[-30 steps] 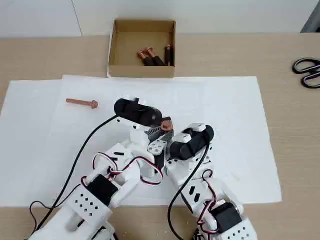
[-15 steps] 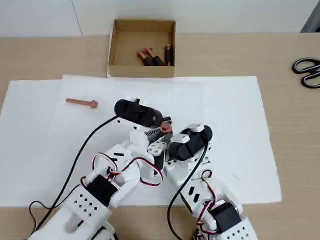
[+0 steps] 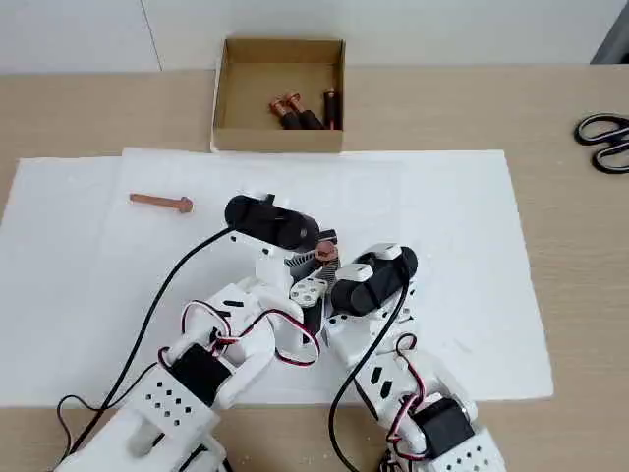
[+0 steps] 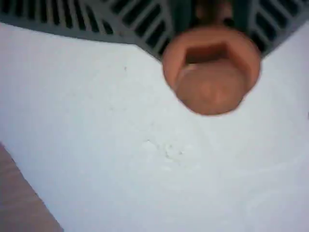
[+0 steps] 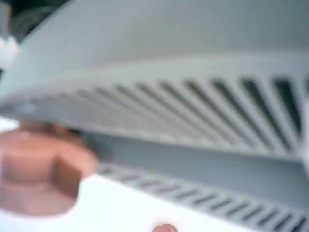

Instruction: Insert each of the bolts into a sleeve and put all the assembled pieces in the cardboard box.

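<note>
In the high view you see both arms meeting over the middle of the white paper [image 3: 462, 216], with a copper bolt [image 3: 326, 253] between their tips. Your left wrist view tells you what that view cannot. The left gripper [image 4: 211, 12] is pinching this bolt, with its grey ribbed jaws closed on either side of the shank. The hex head faces the camera, with the paper behind it.

Your right wrist view also catches that copper head, beside a grey ribbed surface very close to the lens. The right gripper [image 3: 334, 267] sits just right of the bolt, and you cannot tell whether it is spread or closed.

The high view alone gives you the wider table [image 3: 88, 108]. A second bolt [image 3: 162, 202] lies bare on the paper, to the left of the arms and well apart from them. The cardboard box [image 3: 228, 98] stands at the far edge of the paper. In its right half lie three assembled pieces [image 3: 307, 118], copper heads on dark sleeves. Scissors [image 3: 607, 145] lie at the table's right edge, off the paper.
</note>
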You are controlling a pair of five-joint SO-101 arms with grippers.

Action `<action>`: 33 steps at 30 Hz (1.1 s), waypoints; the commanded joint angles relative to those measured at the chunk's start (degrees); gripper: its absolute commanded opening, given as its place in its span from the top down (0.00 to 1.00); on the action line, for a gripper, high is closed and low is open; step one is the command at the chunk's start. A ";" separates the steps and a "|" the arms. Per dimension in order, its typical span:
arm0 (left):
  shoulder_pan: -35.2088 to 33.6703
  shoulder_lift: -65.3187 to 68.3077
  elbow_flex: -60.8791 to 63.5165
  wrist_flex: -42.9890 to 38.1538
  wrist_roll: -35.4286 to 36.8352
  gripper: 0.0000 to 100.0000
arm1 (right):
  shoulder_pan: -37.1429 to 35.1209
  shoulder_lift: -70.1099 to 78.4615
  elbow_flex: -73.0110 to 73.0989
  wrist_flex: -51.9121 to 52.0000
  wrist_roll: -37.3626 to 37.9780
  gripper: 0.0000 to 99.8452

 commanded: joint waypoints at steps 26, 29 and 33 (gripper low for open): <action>-10.11 -4.31 -6.64 8.09 -0.09 0.77 | 0.13 -0.84 -1.41 -1.27 -0.09 1.00; -12.48 -5.63 -7.25 11.87 -0.09 0.77 | 0.13 -0.84 -1.41 -1.27 -0.09 1.00; -18.55 -6.24 -7.25 14.86 -0.09 0.77 | 0.22 -0.84 -1.32 -0.75 -0.09 1.00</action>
